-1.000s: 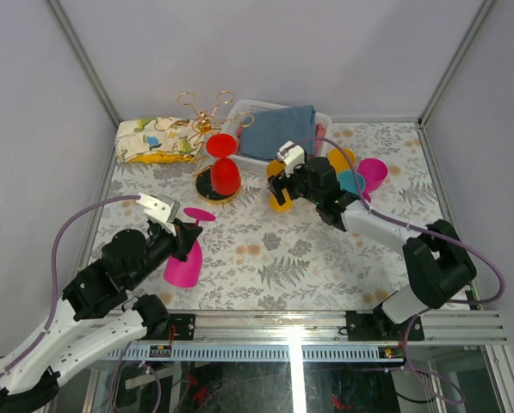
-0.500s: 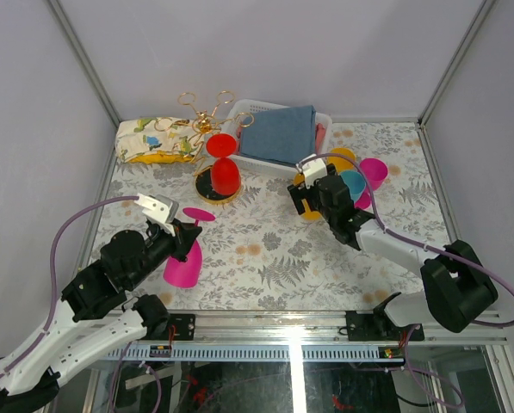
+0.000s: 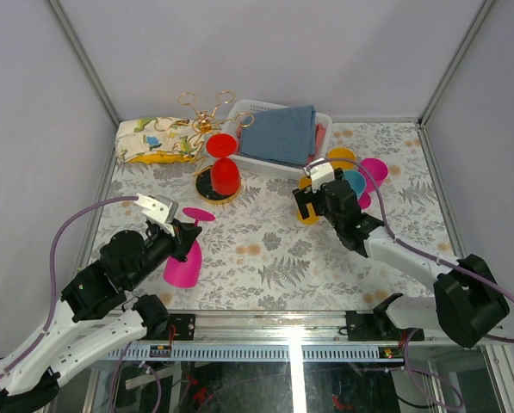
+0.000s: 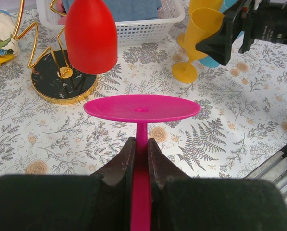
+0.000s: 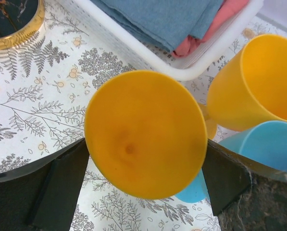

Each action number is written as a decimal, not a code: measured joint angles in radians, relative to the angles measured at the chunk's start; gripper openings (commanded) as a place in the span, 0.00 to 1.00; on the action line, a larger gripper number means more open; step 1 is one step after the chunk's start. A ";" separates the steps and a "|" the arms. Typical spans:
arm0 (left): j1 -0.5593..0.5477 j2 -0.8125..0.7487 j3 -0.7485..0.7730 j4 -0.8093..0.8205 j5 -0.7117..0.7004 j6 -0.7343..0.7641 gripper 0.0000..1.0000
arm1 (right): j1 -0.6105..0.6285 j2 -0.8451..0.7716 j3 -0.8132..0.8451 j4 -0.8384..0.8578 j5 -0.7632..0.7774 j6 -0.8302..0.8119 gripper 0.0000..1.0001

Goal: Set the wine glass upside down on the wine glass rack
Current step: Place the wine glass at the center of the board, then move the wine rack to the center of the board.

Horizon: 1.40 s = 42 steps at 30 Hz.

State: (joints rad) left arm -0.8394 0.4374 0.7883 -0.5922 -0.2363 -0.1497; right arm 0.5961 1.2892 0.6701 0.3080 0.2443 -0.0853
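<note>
My left gripper (image 4: 141, 143) is clamped on the stem of the pink wine glass (image 4: 142, 108), which is upside down with its foot on top, at lower left of the overhead view. The gold wire rack (image 4: 52, 87) stands at upper left with a red glass (image 3: 225, 177) upturned on it. My right gripper (image 5: 145, 149) is spread wide on either side of a yellow glass (image 5: 133, 110).

Your white tablecloth (image 3: 265, 249), printed with grey ferns and orange blossoms, spreads beneath and all around the right pincer (image 3: 306, 203). Beyond the pincer, plain pale grey walls (image 3: 282, 52) meet slanting metal corner posts (image 3: 84, 60). Behind it, at the near edge, runs an aluminium rail (image 3: 265, 323), with a bright strip of reflected light just below.
</note>
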 measured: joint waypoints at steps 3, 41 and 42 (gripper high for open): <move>0.000 0.000 0.000 0.000 0.000 0.000 0.00 | 0.000 -0.041 0.015 -0.046 -0.006 0.000 0.99; 0.000 -0.010 0.000 0.000 0.002 0.000 0.00 | 0.175 0.592 1.508 -0.652 0.043 0.366 0.95; 0.000 -0.010 0.000 0.000 0.002 0.000 0.00 | 0.184 0.641 1.583 -0.671 0.042 0.364 0.94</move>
State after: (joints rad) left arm -0.8394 0.4271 0.7883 -0.5922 -0.2344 -0.1493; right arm 0.7803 1.9301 2.2532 -0.3630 0.2863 0.2790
